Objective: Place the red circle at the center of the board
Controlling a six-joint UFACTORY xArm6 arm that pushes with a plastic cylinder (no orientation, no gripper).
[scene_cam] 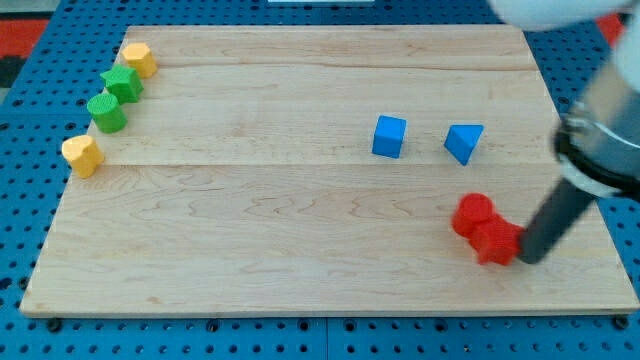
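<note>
My tip (524, 258) presses against a red block near the desk's (300, 250) lower right corner.

No container stands on the wooden desk; the blocks lie loose on it. The dark rod slants down from the view's upper right, its tip touching the right side of the red block (496, 242) (shape hard to make out). There are no fingers on this rod, so nothing is held. The red circle (472, 215) sits touching that block, up and to its left, well right of the board's middle. Above them lie a blue cube (389, 136) and a blue triangle (464, 142). Along the left edge: a yellow block (139, 59), green star (122, 83), green circle (106, 112), another yellow block (82, 155).
</note>
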